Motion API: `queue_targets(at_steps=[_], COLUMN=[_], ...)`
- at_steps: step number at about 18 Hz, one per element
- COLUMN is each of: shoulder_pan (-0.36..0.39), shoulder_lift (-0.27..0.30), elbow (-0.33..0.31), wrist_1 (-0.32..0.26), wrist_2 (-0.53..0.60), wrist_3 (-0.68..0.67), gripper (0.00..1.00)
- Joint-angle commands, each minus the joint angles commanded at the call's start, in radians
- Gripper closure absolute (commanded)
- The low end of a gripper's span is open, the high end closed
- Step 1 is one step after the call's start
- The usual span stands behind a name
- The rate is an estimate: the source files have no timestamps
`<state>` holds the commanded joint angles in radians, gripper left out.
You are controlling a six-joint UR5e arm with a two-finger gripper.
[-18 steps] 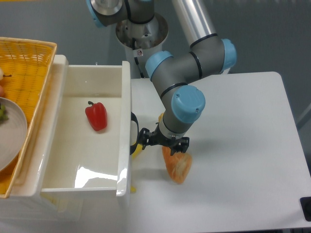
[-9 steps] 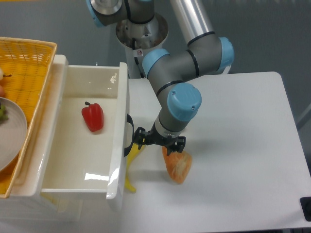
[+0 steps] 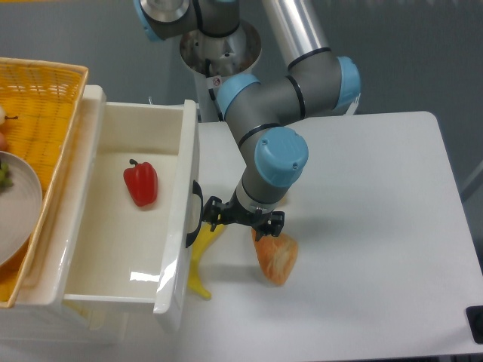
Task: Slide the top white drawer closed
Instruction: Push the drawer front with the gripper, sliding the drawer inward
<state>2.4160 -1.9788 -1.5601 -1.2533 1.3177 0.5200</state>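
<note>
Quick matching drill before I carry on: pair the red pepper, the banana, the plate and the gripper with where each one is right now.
Things:
1. red pepper
2. banana
3. plate
4. gripper

Places:
A. in the yellow basket
B. at the black handle on the drawer front
C. inside the open top white drawer
D. on the table, just in front of the drawer

Pairs: 1-C, 2-D, 3-A, 4-B
</note>
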Motion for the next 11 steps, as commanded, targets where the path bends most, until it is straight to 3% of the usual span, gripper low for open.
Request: queue_targets(at_steps=[11], shoulder_pan=[-0.015], shoulder_lift=[0.008], elbow=[0.000], wrist_1=[-0.003], wrist_2=[0.000], wrist_3=[-0.026], gripper=[0.00])
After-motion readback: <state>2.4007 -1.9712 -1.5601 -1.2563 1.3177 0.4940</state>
